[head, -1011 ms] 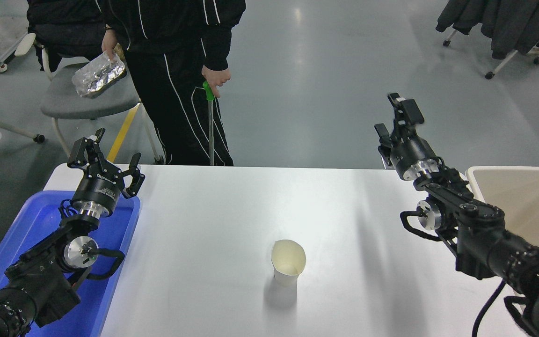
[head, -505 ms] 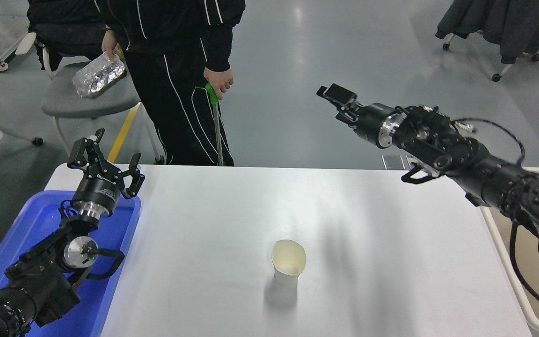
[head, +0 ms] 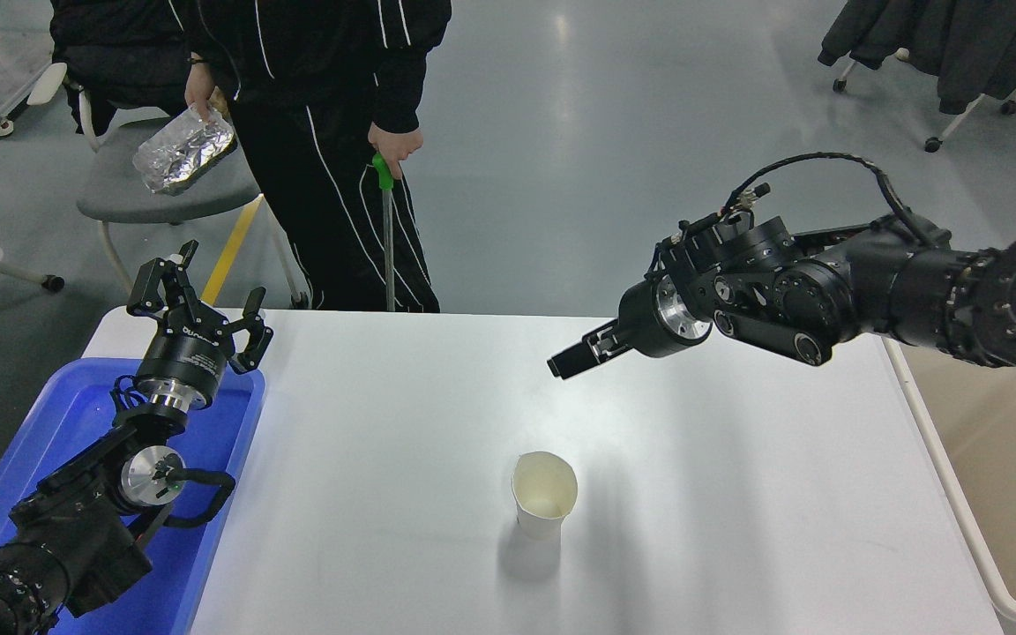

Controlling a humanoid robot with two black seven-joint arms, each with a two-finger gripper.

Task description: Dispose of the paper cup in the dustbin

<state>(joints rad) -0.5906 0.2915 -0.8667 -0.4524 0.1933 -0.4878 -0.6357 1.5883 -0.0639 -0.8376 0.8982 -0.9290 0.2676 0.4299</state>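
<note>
Grey polished flooring was seen beyond a white rectangular table (head: 402, 423), where a person in black striped clothing (head: 332, 132), cut off at the top edge, held a crumpled foil packet (head: 183, 157) and a green-handled stick (head: 387, 220). On the table's near middle stood the small white tapered paper cup (head: 544, 494), upright, its rim slightly squashed. Only a strip of the large beige plastic dustbin (head: 993, 494) was visible at the right edge, the rest being cut off. The black right gripper (head: 571, 359) was held above the table, well apart from the cup; its jaws were seen edge-on, so their state could not be told. The black left gripper (head: 199, 304) was parked over a blue shallow plastic tray (head: 76, 414), jaws spread. Small white print on its body could not be read.
</note>
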